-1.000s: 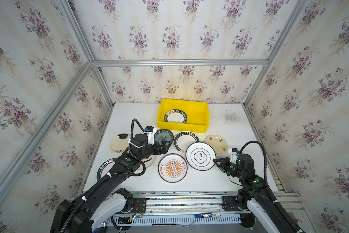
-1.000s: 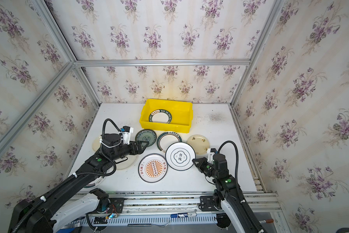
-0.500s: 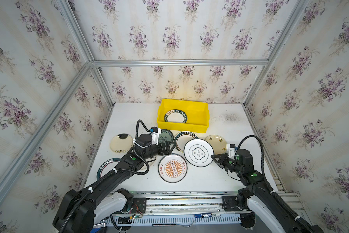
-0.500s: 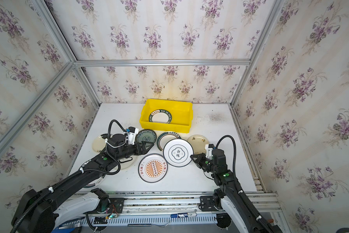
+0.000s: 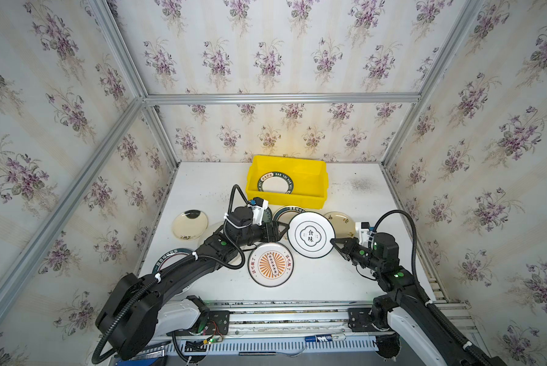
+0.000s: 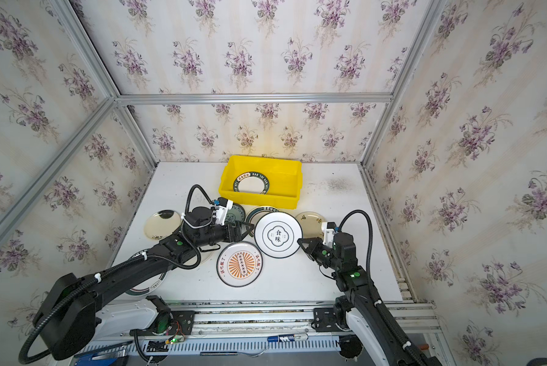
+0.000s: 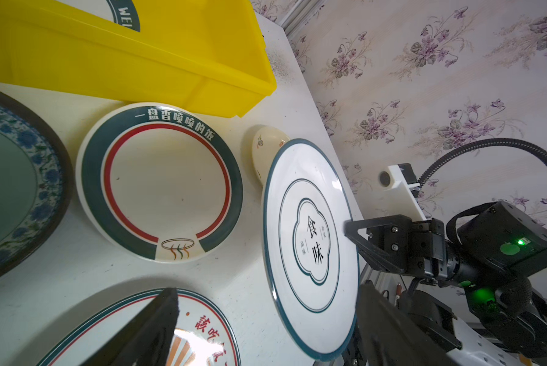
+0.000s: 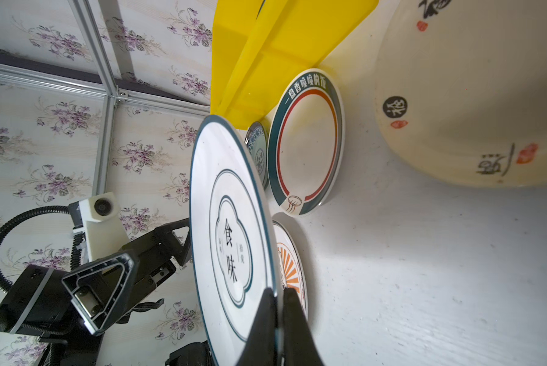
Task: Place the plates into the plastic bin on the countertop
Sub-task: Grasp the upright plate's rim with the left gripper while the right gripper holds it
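Our right end effector (image 5: 334, 243) is closed tight on the near-right rim of the white plate (image 5: 310, 234) with the black characters, and it holds that plate clear of the counter (image 5: 329, 280). Our left end effector (image 5: 283, 228) stands wide open at the plate's opposite, left rim. That rim sits between its fingers (image 7: 145, 329), though we cannot tell whether they touch it.

The held plate hangs above the green-rimmed plate (image 7: 159, 182), with the sunburst plate (image 5: 271, 264) just in front and a cream plate (image 5: 340, 223) just behind on the right. The yellow bin (image 5: 284, 199) stands close behind, near the back wall. One green-rimmed plate (image 5: 275, 184) lies in its left half, with bare yellow floor beside it. Bare counter lies under the right arm, out to the right rail.

The plate is round, so it has no long axis. Its printed face is up, and the characters read upright from the front rail. We cannot tell how far it tips.
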Robot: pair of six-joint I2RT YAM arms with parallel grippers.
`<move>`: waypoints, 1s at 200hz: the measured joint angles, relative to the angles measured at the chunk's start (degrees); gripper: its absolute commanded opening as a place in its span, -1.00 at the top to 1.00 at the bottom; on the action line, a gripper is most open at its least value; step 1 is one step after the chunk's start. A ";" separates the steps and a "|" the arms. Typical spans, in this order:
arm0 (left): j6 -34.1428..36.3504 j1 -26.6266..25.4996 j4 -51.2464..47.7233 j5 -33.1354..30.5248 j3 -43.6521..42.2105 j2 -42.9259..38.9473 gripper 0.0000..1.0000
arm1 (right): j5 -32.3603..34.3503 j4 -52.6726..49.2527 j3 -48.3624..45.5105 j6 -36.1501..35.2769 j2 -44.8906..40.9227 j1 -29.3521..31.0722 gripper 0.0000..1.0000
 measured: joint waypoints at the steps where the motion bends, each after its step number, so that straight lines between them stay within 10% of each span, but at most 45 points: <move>1: -0.02 -0.04 0.11 0.00 0.02 0.11 -0.59 | 0.00 0.00 0.00 0.00 -0.07 0.00 1.00; 93: -4.07 -3.58 3.06 0.66 2.58 7.17 0.53 | -0.07 -0.02 -0.15 0.44 -2.97 0.00 1.00; 200: -7.37 -3.78 4.81 1.27 5.01 10.49 1.00 | 0.02 -4.26 2.12 -3.37 -2.60 0.07 0.81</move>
